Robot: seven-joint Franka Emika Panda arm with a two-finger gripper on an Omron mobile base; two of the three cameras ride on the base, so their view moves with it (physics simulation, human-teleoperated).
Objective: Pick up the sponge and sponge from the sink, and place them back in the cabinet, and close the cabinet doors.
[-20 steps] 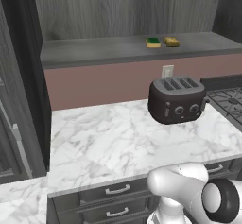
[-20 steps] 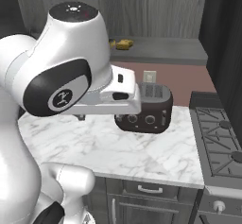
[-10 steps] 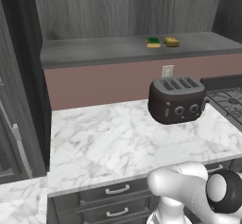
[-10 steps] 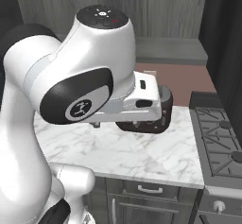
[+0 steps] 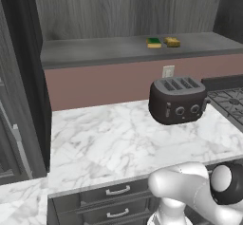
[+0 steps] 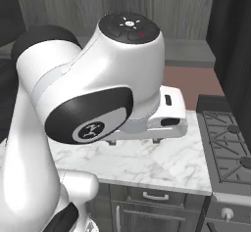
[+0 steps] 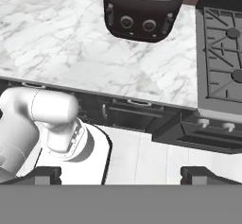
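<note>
The dark green, yellow-based sponge (image 5: 153, 42) and the golden-tan sponge (image 5: 172, 42) lie side by side on the flat grey shelf (image 5: 95, 53) of the open wall cabinet. Below them, a dark four-slot toaster (image 5: 178, 100) stands on the white marble surface (image 5: 104, 143). The gripper (image 7: 120, 173) hangs with its jaws wide and empty.

Dark toaster (image 5: 177, 100) stands at the marble worktop's (image 5: 109, 143) back right corner, near the stove (image 5: 230, 103).
</note>
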